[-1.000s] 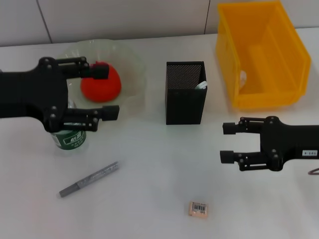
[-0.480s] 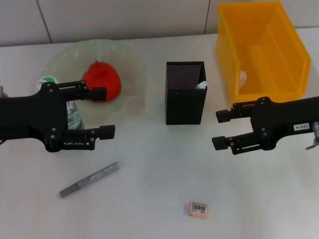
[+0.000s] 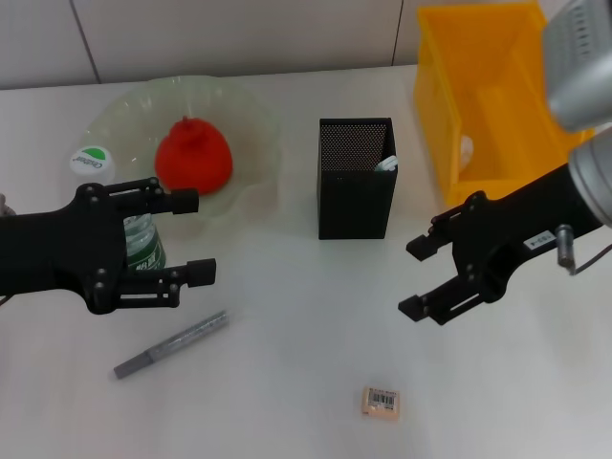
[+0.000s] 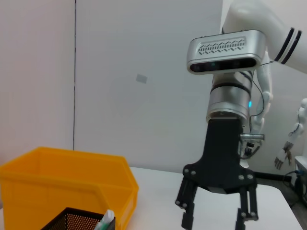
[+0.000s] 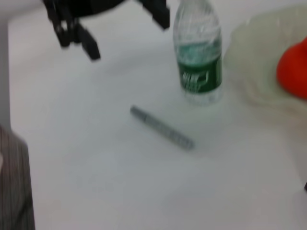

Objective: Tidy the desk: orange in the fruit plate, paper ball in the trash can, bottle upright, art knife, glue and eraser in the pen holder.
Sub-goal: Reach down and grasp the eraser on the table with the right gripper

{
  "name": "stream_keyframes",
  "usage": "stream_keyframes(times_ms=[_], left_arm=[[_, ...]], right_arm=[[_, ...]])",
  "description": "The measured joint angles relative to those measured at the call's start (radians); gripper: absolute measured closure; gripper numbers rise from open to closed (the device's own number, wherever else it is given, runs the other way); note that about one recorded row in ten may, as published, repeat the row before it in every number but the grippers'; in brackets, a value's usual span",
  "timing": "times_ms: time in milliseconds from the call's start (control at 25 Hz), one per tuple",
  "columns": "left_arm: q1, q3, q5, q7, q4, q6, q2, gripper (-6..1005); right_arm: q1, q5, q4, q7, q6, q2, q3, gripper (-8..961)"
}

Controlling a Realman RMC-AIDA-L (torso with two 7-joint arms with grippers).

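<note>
The bottle (image 3: 143, 253) stands upright beside the fruit plate (image 3: 251, 107), white cap (image 3: 91, 160) up, and shows cut off at the top in the right wrist view (image 5: 197, 52). My left gripper (image 3: 196, 237) hovers open beside it, touching nothing. The orange (image 3: 194, 156) lies in the fruit plate. A grey art knife (image 3: 172, 343) and the eraser (image 3: 381, 402) lie on the table in front. My right gripper (image 3: 413, 277) hangs open and empty right of the pen holder (image 3: 356, 177), which holds a white glue stick (image 3: 385, 164). The paper ball (image 3: 466, 148) is in the trash can (image 3: 502, 96).
The table is white, with a wall behind it. The left wrist view shows the right gripper (image 4: 216, 219) to the right of the trash can (image 4: 62, 177) and the pen holder (image 4: 76, 221). The right wrist view shows the art knife (image 5: 160, 127) near the bottle.
My left gripper has stayed open and moved lower; the bottle still stands free. My right arm has swung up and tilted, its gripper shifting slightly left.
</note>
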Motion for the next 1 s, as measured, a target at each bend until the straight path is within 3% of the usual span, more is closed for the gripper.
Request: stream_keyframes(times_ms=[480,1000], left_arm=[[0.012,0.000,0.000,0.002,-0.006,-0.009,-0.010,196],[0.013,0.000,-0.003,0.003,-0.006,-0.013,-0.021,196]], right_arm=[[0.083,-0.170,-0.089,0.200,-0.065,0.001,-0.272,191],[0.099,-0.195,-0.084,0.254,-0.057,0.004,-0.406,192]])
